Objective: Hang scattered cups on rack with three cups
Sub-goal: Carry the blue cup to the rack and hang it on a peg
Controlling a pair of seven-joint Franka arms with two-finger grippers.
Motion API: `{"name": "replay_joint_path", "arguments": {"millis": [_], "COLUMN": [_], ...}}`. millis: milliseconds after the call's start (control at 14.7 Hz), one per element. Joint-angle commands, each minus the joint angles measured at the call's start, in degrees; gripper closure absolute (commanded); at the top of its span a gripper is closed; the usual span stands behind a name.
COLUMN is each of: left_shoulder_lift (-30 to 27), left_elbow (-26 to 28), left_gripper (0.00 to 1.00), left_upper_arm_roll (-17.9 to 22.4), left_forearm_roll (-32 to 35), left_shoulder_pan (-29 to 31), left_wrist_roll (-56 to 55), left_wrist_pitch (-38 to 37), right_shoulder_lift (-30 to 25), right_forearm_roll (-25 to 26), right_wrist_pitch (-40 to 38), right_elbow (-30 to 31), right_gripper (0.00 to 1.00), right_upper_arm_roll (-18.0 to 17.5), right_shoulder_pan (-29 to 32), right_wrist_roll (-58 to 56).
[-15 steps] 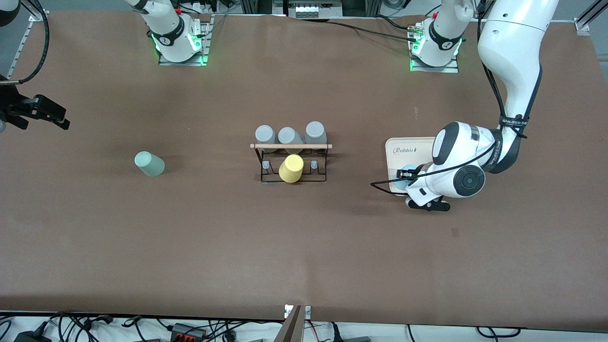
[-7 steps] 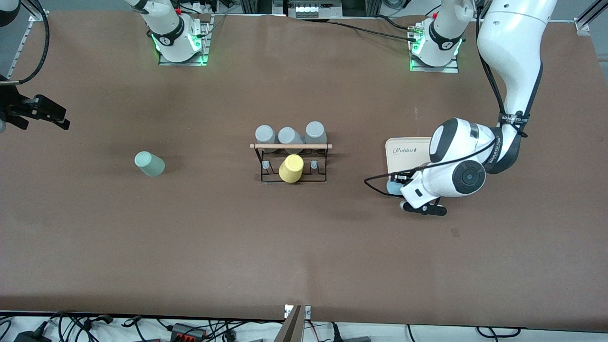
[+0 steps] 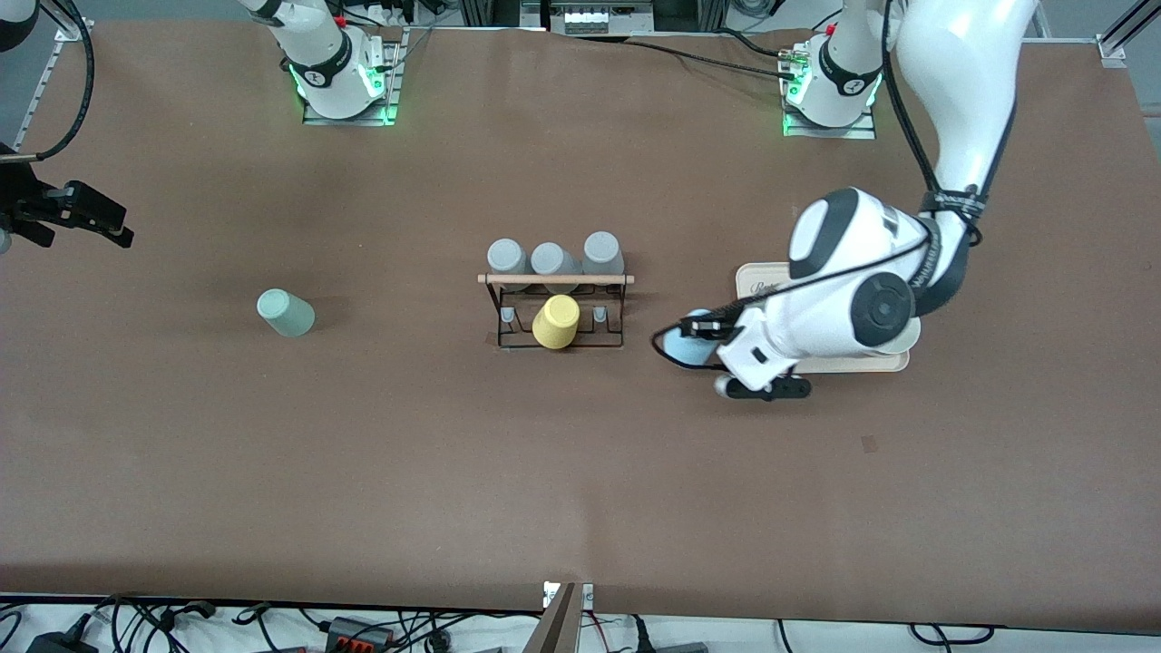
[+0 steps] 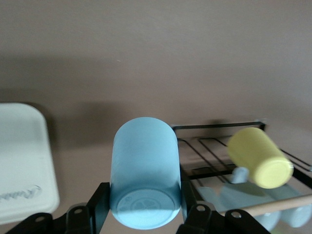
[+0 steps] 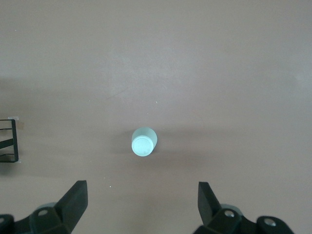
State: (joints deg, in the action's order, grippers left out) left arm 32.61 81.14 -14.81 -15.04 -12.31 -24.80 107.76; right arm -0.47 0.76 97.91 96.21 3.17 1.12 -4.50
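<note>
Your right hand (image 5: 141,202) waits spread wide above the mint cup (image 3: 285,313) on the worktop (image 3: 363,472); the rack (image 3: 555,308) stands mid-worktop; your left hand (image 4: 144,217) pinches the light, likely slick blue cup (image 3: 687,338) near its base, beside the rack.

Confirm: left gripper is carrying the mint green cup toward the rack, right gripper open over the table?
Not quite. The left gripper is shut on the light blue cup, as the left wrist view shows, near the black wire rack. The mint green cup stands on the table. The right gripper is open above it.
</note>
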Motion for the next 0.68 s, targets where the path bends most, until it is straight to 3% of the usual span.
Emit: {"name": "replay_joint_path", "arguments": {"millis": [0, 272, 613], "left_shoulder_lift": [0.4, 0.5, 3.3], "left_elbow": [-3.5, -5.3, -7.8], "left_gripper": [0.86, 0.98, 0.99], "left_upper_arm_roll": [0.0, 0.0, 0.5], "left_forearm_roll": [-2.7, -5.4, -4.8], "left_shoulder_pan": [-1.7, -4.9, -8.9], "left_wrist_roll": [-4.5, -11.0, -15.2], "left_wrist_pitch": [-1.3, -1.3, -1.1], "right_shoulder_lift": [-0.6, -0.4, -0.1], "right_forearm_roll": [-0.6, -0.7, -0.7], "right_wrist_pitch": [-0.3, -0.2, -0.2], "right_elbow": [0.7, 0.7, 0.7], "right_gripper": [0.0, 0.0, 0.0], "right_upper_arm_roll": [0.3, 0.3, 0.3], "right_shoulder_pan": [0.0, 0.0, 0.6], "right_wrist_roll": [0.2, 0.2, 0.2]}}
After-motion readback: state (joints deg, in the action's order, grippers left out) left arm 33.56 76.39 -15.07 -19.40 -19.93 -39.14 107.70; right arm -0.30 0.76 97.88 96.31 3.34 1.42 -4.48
